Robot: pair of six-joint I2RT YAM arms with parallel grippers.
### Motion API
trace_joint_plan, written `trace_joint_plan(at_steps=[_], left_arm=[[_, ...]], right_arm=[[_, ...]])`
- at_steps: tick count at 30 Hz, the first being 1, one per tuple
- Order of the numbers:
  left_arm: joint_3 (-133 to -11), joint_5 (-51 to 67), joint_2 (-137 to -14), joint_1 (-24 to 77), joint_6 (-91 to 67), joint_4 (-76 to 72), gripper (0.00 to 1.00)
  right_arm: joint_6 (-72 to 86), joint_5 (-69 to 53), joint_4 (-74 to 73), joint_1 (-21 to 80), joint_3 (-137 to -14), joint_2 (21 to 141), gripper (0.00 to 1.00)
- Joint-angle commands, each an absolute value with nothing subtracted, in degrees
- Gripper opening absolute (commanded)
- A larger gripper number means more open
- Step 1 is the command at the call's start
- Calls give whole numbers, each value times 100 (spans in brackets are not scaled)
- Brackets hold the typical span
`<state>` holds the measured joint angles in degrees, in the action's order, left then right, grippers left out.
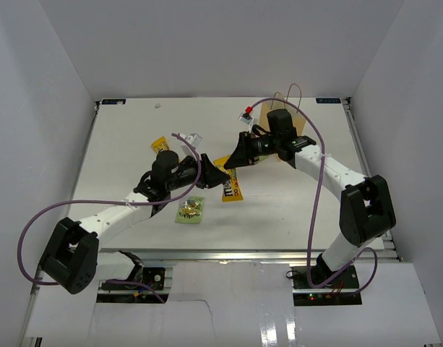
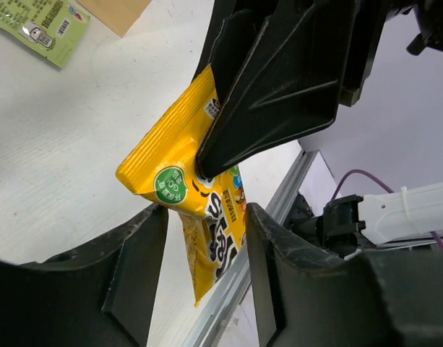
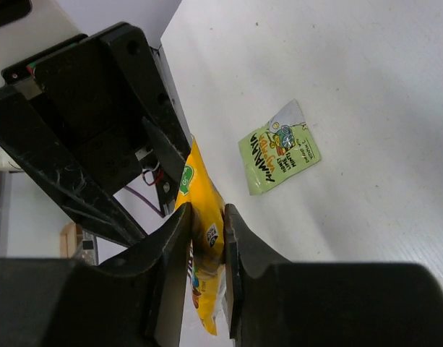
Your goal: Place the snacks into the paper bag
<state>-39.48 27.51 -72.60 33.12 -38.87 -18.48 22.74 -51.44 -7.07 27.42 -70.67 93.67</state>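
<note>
My right gripper (image 1: 234,160) is shut on the top of a yellow candy pack (image 1: 231,188), which hangs well above the table at centre. In the right wrist view the pack (image 3: 199,181) is pinched between my fingers (image 3: 239,246). My left gripper (image 2: 207,217) is open, its jaws either side of the same pack (image 2: 163,173) with gaps showing. A second yellow pack (image 1: 160,145) lies at the left. A light-green pack (image 1: 191,210) lies near the front and shows in the right wrist view (image 3: 279,148). The tan paper bag (image 1: 303,124) stands behind the right arm.
A small red-and-white fitting (image 1: 244,114) and a small silvery fitting sit on my arms above the white table. The left wrist view shows a light-green packet (image 2: 40,22) beside a tan edge (image 2: 113,11). White walls enclose the table (image 1: 120,159).
</note>
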Motion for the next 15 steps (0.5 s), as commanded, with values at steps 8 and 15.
trace_joint_plan(at_steps=[8, 15], left_arm=[[-3666, 2963, -5873, 3322, -3481, -1855, 79], [-3559, 1963, -4984, 3322, -3103, -303, 82]], right_arm=[[247, -5625, -1247, 2522, -8076, 8851, 8], [-623, -4845, -1608, 2268, -8945, 8543, 8]])
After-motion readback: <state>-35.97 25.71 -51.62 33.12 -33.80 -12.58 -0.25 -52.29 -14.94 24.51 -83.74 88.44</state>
